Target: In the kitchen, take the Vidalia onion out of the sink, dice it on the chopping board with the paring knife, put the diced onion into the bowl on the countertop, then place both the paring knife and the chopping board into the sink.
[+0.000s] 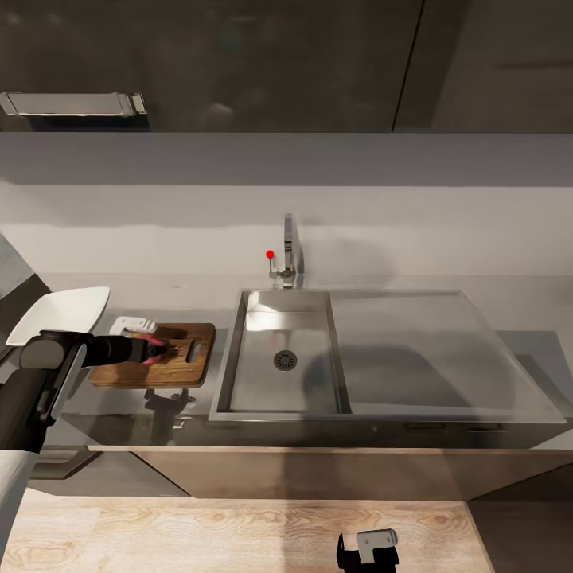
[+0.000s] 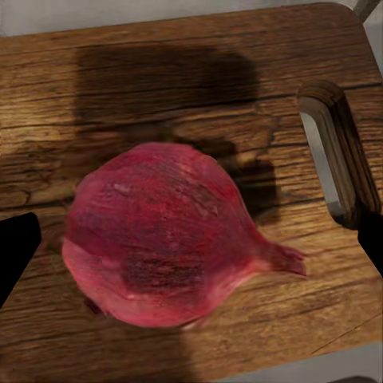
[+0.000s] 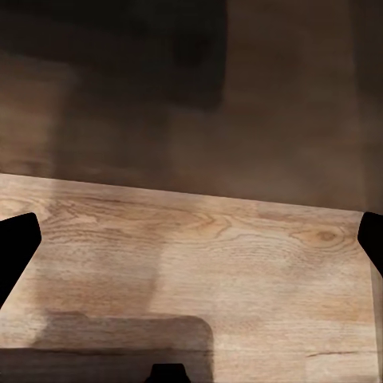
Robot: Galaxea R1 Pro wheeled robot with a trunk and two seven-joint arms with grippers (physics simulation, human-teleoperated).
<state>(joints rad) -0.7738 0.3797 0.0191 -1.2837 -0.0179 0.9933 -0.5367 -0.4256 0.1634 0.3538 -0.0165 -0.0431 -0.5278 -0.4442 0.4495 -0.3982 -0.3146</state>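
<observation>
Now the Vidalia onion (image 2: 163, 235) lies on the chopping board (image 2: 159, 96), beside its slot hole, with the left fingers (image 2: 16, 247) spread wide to either side of it. The board sits on the counter (image 1: 191, 298) between the bowl (image 1: 60, 313) and the sink (image 1: 263, 382). The right fingers (image 3: 17, 243) hang wide apart over the wooden floor (image 3: 207, 255), holding nothing.

Dark wall cabinets (image 1: 239, 64) above a pale backsplash (image 1: 398, 223) — light wooden floor (image 1: 239, 533) below
</observation>
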